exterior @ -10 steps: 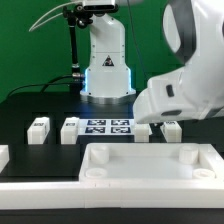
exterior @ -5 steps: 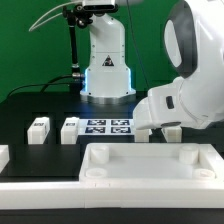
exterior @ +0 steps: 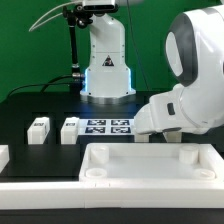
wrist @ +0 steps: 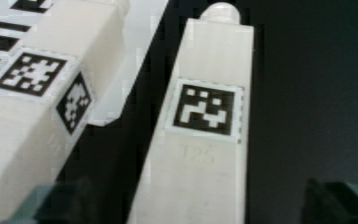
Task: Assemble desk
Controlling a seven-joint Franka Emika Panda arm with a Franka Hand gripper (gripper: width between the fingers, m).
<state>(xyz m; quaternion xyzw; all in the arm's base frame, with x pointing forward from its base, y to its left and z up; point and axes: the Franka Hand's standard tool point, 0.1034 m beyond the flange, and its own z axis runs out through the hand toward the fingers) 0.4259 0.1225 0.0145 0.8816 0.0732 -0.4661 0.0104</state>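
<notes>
We log the arm (exterior: 185, 105) lower than a second ago. Its wrist housing (exterior: 165, 112) has sunk to just above the row of parts. We log the upper rounded link (exterior: 195, 45) shifted down, so more green backdrop (exterior: 150, 40) shows above it. The first leg, just right of the marker board (exterior: 107, 126), was in plain sight before and is now partly covered by the housing. The second leg (exterior: 176, 137) was whole before; now only a sliver shows below the housing.

White rimmed desk top (exterior: 150, 165) lies flat along the table's (exterior: 30, 105) front edge; a short tagged leg (exterior: 39, 128) and a second leg (exterior: 69, 128) sit behind, toward the exterior view's left.
</notes>
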